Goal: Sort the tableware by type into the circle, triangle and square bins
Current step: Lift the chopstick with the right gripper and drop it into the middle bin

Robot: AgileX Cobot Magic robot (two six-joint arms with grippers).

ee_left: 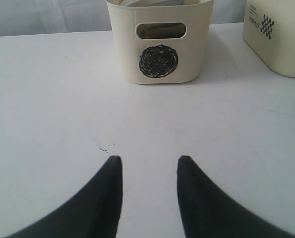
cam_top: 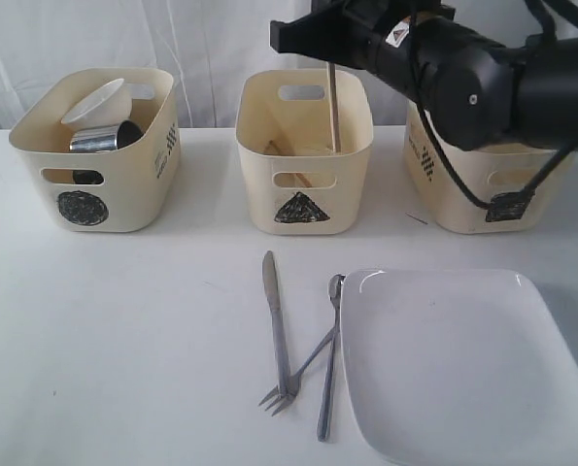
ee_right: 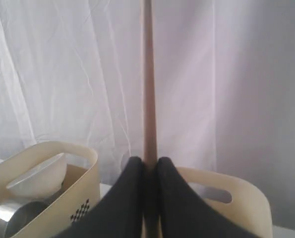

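**Wooden chopstick [cam_top: 333, 107] upright over the triangle bin [cam_top: 259, 184]**

The right end effector [ee_right: 148, 166] pinches the slim, smooth stick above the cream plastic tub at twelve o'clock. The left end effector [ee_left: 149, 159] stands spread over bare white worktop [ee_left: 48, 99], facing the circle bin [cam_top: 133, 199] at ten o'clock, which holds a white round bowl [cam_top: 99, 102] and a shiny steel mug [cam_top: 104, 139]. A steel knife [cam_top: 277, 320], fork [cam_top: 303, 374] and spoon [cam_top: 329, 374] lie at six o'clock, just beside the glossy square plate [cam_top: 463, 359] at five.

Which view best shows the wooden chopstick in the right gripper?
Exterior view: the wooden chopstick hangs upright over the cream triangle-marked bin. The right wrist view shows the right gripper pinching it; the left wrist view misses it.
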